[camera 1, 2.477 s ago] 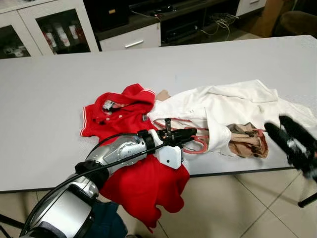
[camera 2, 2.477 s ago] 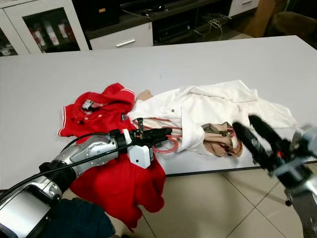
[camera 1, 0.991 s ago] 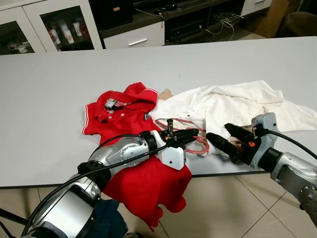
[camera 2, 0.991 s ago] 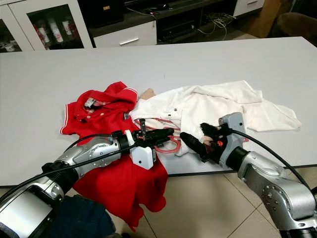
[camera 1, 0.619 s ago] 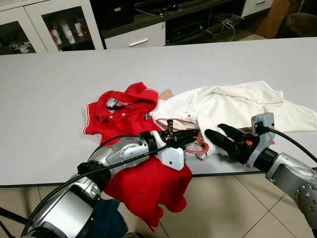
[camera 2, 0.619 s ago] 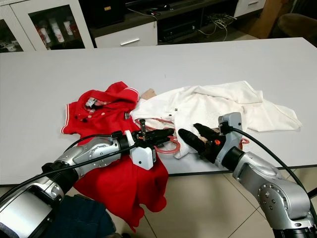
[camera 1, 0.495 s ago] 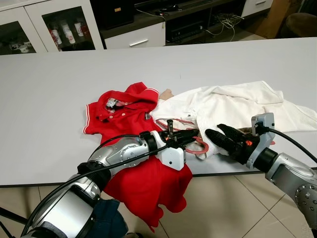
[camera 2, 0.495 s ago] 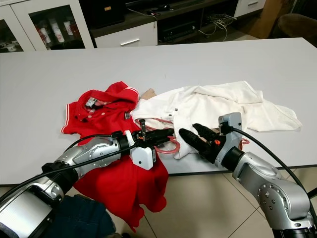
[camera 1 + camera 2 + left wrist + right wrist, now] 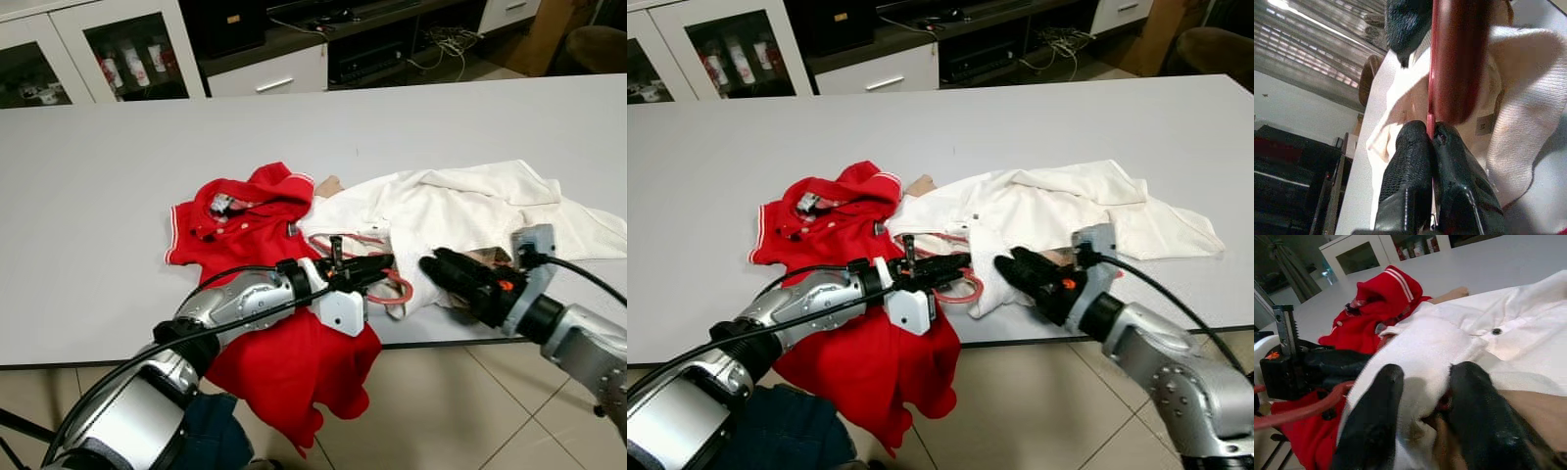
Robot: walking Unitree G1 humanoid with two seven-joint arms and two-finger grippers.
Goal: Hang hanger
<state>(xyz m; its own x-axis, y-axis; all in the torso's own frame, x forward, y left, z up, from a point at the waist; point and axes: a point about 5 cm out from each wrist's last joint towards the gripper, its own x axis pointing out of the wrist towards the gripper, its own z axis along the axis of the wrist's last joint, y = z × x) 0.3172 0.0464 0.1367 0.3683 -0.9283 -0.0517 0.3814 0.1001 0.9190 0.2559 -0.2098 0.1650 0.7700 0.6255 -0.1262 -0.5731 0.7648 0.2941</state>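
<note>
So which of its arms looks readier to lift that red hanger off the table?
Left, probably. The left gripper is already shut on the red hanger; the right gripper has its fingers around a fold of the white shirt.

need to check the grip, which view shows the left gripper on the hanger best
The left wrist view: the left gripper pinches the red hanger between its fingers. The eye views show the grip from farther off.

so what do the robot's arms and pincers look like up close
Both arms are silver metal with black joints and black cables along them. The left pincer has two long black textured fingers on a white block. The right pincer has matching black fingers, a small red mark and a grey block behind.
</note>
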